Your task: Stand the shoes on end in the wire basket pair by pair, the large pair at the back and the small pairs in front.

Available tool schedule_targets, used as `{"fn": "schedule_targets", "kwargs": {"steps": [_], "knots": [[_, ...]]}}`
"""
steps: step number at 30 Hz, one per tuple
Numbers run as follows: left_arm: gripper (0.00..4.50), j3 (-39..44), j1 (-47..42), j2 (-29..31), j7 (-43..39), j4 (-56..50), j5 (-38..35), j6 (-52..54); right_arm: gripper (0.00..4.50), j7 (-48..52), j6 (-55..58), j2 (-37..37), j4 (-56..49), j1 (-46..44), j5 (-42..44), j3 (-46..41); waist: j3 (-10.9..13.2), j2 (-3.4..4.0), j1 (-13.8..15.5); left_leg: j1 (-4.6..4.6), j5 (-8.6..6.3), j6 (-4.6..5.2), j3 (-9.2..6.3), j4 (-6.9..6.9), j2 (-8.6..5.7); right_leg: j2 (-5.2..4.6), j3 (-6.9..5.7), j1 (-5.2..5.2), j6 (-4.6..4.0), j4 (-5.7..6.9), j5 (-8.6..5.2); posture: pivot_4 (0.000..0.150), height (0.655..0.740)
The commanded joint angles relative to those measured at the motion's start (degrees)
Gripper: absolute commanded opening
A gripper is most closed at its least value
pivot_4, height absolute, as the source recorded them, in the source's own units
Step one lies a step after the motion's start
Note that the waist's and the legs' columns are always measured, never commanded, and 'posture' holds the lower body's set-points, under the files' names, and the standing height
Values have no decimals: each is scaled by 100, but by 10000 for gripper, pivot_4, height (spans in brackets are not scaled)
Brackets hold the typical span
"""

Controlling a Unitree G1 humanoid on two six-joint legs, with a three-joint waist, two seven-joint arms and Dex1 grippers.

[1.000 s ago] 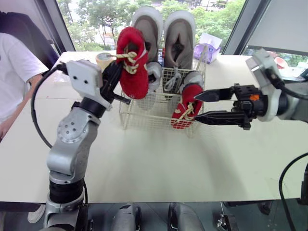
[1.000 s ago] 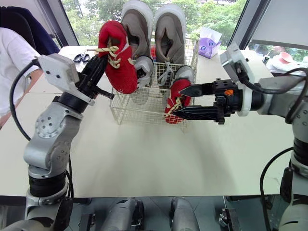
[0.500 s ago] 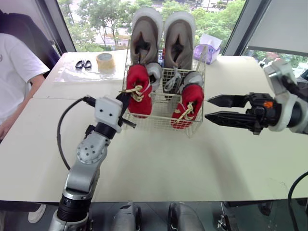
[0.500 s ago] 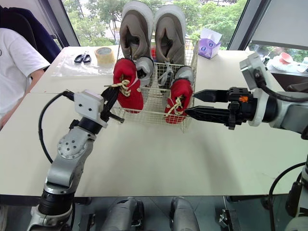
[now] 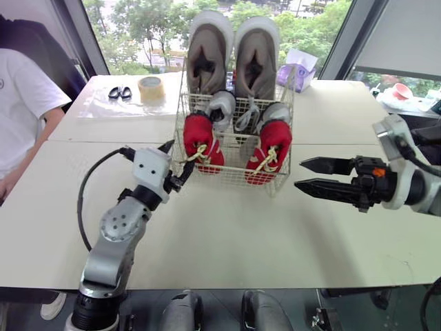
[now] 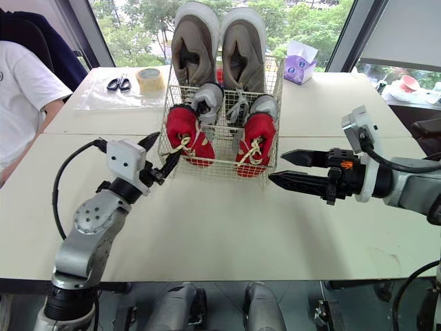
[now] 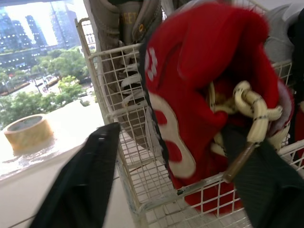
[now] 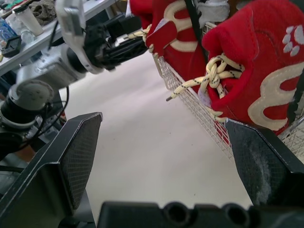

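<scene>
The wire basket (image 5: 238, 176) stands at the table's middle. A large grey pair (image 5: 234, 55) stands on end at its back, and a small grey pair (image 5: 222, 107) in front of that. Two small red shoes stand at the front: one on the left (image 5: 200, 138), one on the right (image 5: 272, 148). My left gripper (image 5: 177, 163) is open at the basket's front-left corner, one finger (image 7: 80, 190) outside the wire, the other by the left red shoe's cream lace (image 7: 247, 102). My right gripper (image 5: 306, 174) is open and holds nothing, a little to the right of the basket.
A tape roll (image 5: 151, 88) and scissors (image 5: 120, 92) lie on a plastic sheet at the back left. A purple tissue box (image 5: 295, 72) sits behind the basket on the right. A person in a white shirt (image 5: 21, 110) sits at the table's left edge.
My left gripper brought the left red shoe down from above into the basket's front left, then opened. My right gripper drew back to the right, away from the right red shoe.
</scene>
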Motion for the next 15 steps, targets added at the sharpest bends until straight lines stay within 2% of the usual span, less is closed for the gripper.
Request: {"fn": "schedule_targets", "kwargs": {"steps": [1, 3, 5, 7, 10, 12, 15], "knots": [[44609, 641, -172, 190, -76, -661, -871, 917, 45000, 132, -192, -140, -110, 146, -76, -45, 0, 0, -1, 0, 0, 0, -1, 1, 0, 1, 0, 0, 0, 0, 0, 1500, 7400], [44609, 1186, -242, 394, -169, -955, -1775, 1656, 45000, 242, -255, -200, -114, 312, -177, -29, 0, 0, -5, -2, 0, 0, -3, 3, 2, 2, 0, 1, 1, 1, -1, 1500, 7400], [44609, 1993, -271, 1044, -412, -1105, -3550, 2590, 45000, 368, -332, -251, -85, 452, -306, 27, 2, -3, -12, -2, 0, 0, -4, 6, 2, 4, 0, 1, 1, 3, -1, 1500, 7400], [44609, 2510, -207, 1645, -470, -1055, -4991, 3159, 45000, 449, -401, -280, -44, 520, -372, 66, 3, 3, -27, -7, 0, -1, -11, 14, 11, 10, -1, 0, 5, 9, -4, 1500, 7400], [44609, 3395, 470, 2794, -1072, -692, -6531, 3809, 45000, 578, -511, -303, 0, 765, -542, 82, 2, 13, -30, -1, 0, -3, -9, 19, 8, 8, -2, 6, 11, 9, -9, 1500, 7400], [44609, 3680, 1059, 2984, -1261, -316, -6131, 3807, 45000, 683, -667, -365, 56, 1067, -832, 63, 2, 32, -25, 0, -1, -4, -8, 20, 10, 10, -2, 6, 14, 9, -13, 1500, 7400], [44609, 3541, 1957, 3046, -1582, -236, -5357, 3498, 45000, 738, -802, -392, 52, 1352, -998, -17, 4, 49, 6, 5, -2, -4, -5, 20, -1, 4, -2, 14, -4, 3, -29, 1500, 7400]]}}
